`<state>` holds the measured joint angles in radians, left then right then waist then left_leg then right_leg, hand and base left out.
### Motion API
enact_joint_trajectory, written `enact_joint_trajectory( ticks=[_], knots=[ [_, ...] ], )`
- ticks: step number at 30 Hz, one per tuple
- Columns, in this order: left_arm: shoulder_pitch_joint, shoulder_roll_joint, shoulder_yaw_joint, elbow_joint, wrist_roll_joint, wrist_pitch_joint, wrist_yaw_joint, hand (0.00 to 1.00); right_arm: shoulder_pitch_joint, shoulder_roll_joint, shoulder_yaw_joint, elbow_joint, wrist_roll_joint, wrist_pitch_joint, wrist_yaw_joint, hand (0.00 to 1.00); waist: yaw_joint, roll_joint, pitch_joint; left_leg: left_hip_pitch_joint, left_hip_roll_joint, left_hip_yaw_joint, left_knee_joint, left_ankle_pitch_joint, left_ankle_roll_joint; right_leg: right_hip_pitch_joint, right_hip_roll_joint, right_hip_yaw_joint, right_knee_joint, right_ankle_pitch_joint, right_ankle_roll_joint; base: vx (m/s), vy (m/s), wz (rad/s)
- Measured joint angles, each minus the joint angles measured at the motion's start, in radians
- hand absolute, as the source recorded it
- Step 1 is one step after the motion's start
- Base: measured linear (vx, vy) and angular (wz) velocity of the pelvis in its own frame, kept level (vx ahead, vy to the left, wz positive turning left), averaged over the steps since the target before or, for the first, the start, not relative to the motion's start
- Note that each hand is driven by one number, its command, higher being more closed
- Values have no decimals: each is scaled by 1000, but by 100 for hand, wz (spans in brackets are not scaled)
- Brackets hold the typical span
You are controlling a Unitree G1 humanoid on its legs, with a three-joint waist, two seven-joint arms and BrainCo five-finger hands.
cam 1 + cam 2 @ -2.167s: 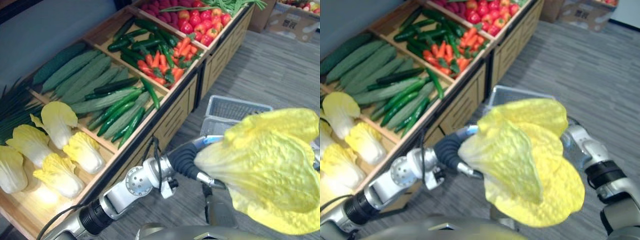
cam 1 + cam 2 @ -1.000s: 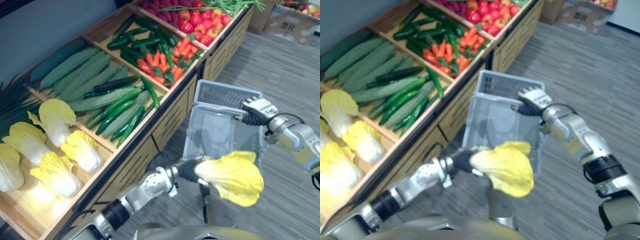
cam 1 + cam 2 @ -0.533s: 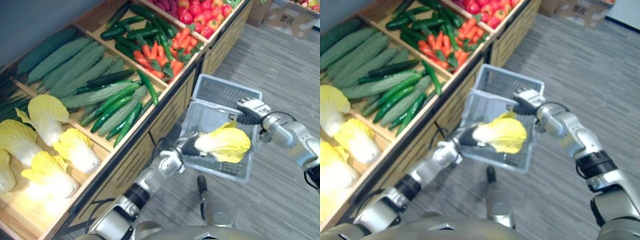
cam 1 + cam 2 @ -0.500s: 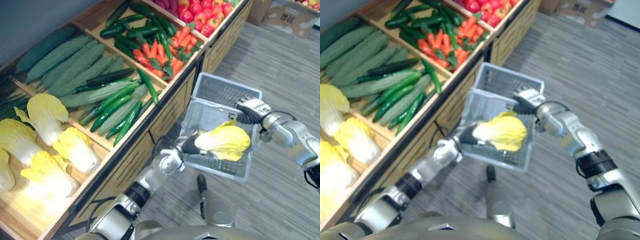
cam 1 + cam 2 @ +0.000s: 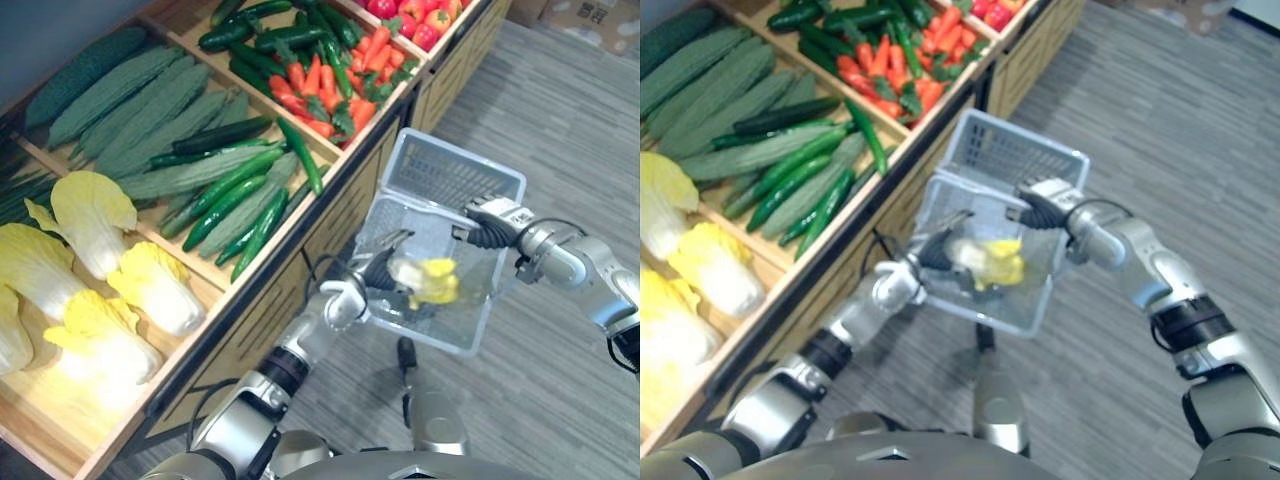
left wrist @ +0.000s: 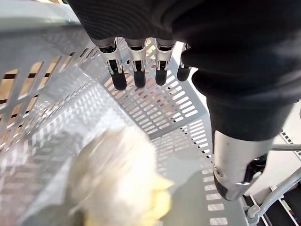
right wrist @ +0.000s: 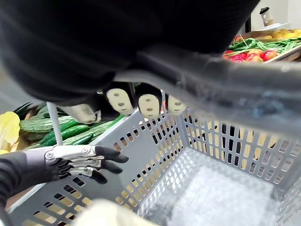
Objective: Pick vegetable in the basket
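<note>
Cabbage [image 5: 432,281]: released moments ago, now inside basket [image 5: 452,172]. Left robot hand [image 5: 372,270] open above. Right robot hand [image 5: 488,215] clasping handle [image 7: 221,88]. Placement judged complete.

No text, label, number or sign legible to me on the basket [image 5: 450,175] or produce shelf [image 5: 345,200].

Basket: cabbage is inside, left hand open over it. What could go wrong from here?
The left hand hangs open by the rim of the basket; drawing back, its fingers could catch the mesh and tip it. The basket hangs from the right hand alone, shut on the handle, so the cabbage may swing it against the shelf.
</note>
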<state>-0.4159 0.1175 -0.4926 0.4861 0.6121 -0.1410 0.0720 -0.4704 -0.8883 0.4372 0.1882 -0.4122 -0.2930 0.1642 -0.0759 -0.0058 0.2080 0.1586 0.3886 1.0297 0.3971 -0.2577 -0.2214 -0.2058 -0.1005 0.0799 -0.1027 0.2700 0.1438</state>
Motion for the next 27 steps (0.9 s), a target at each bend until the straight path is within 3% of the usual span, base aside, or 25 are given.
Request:
enact_joint_trajectory(
  ticks=[9, 13, 18, 22, 27],
  knots=[
    [-20, 1, 10, -13, -2, 1, -6, 0, -17, -1, 1, -27, 4, 2, 21, 100, -1, 12, 9, -16, 6, -23, 15, -8, 6, 1, -4, -12, 0, 0, 0, -45, -16, 3],
    [-13, 16, -7, -141, -25, -3, -17, 0, -15, 0, 0, 1, 22, 6, 21, 100, 5, 27, 19, -20, 12, -35, 26, -13, 9, 13, -8, -25, 0, 1, 1, -49, -19, 12],
    [49, 103, -99, -426, -227, -47, -98, 0, 33, 23, -68, 101, 22, 26, 22, 100, 27, 42, 20, -42, 18, -85, 32, -19, 13, 29, -16, -61, 0, 1, 1, -43, -16, 21],
    [110, 204, -222, -659, -512, -101, -170, 0, 98, 96, -152, 247, 20, 78, 19, 100, 42, 59, 16, -36, 5, -115, 19, -17, 14, 60, -34, -106, 0, 0, 1, -21, 7, 24],
    [160, 284, -309, -821, -777, -114, -248, 0, 183, 183, -266, 412, 19, 121, -20, 100, 50, 76, -3, -72, -26, -190, -13, 2, 31, 78, -71, -196, 0, 0, 2, -22, 10, 42]
  ],
)
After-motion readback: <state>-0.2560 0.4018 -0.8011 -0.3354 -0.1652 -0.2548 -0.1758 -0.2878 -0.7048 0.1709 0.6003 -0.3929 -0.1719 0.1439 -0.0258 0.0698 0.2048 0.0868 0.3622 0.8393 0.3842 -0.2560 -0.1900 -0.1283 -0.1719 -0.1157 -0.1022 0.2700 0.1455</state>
